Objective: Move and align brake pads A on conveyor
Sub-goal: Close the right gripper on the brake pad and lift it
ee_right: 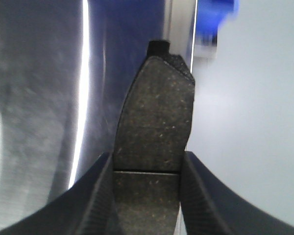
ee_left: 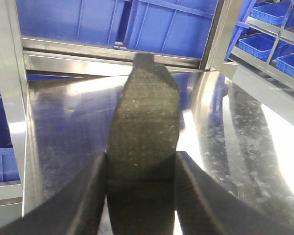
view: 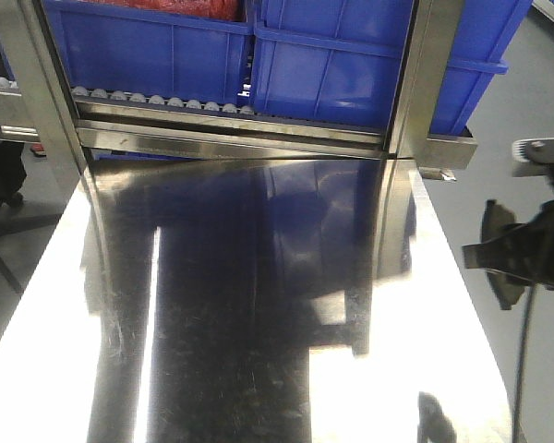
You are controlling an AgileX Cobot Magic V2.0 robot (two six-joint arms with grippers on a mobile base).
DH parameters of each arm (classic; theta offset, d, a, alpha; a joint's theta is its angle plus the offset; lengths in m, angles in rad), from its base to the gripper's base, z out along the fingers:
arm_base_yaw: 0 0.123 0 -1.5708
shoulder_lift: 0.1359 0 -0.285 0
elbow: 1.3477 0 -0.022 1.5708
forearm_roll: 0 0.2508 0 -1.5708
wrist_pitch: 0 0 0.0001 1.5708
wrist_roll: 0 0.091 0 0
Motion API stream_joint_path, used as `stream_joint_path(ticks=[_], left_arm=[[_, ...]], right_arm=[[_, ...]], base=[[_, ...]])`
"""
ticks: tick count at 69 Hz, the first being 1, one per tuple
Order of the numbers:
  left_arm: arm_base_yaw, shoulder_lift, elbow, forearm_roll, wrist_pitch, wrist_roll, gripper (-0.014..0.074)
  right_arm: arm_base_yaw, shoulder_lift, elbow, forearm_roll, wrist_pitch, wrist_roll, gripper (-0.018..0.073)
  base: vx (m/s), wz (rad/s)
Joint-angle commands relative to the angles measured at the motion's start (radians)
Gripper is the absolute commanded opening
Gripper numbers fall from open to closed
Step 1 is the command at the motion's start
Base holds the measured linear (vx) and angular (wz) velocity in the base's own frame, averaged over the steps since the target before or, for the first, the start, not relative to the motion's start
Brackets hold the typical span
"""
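Two brake pads, one steel tabletop, at least two blue bins.

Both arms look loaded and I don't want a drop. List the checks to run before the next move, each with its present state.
1. Grip of left gripper on left brake pad: ok, clamped between the fingers.
2. Grip of right gripper on right brake pad: ok, clamped likewise.
3. Both pads crosswise to the fingers, not skewed: ok.
4. Placement target in view: ok; a roller conveyor shows under the blue bins, beyond the steel tabletop.
5. Other pads to align with: cannot tell, none in view.
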Motion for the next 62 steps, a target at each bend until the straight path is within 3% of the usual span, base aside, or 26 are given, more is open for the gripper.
stream_joint_path(ticks=[1, 41, 62], left_arm=[[-0.002, 0.013, -0.024, 0.002, -0.096, 0.0, -0.0006], [-0.002, 0.013, -0.024, 0.002, -0.096, 0.0, -0.0006], [-0.002, 0.013, -0.024, 0.002, -0.096, 0.0, -0.0006]], right_arm=[[-0.007, -0.153, 0.034, -0.002, -0.132, -0.017, -0.0006], [-0.007, -0.873, 0.409, -0.006, -0.334, -0.073, -0.0006], [-0.007, -1.021, 0.447, -0.005, -0.371, -0.073, -0.0006]], base=[[0.0, 0.0], [0.0, 0.0], [0.0, 0.0]])
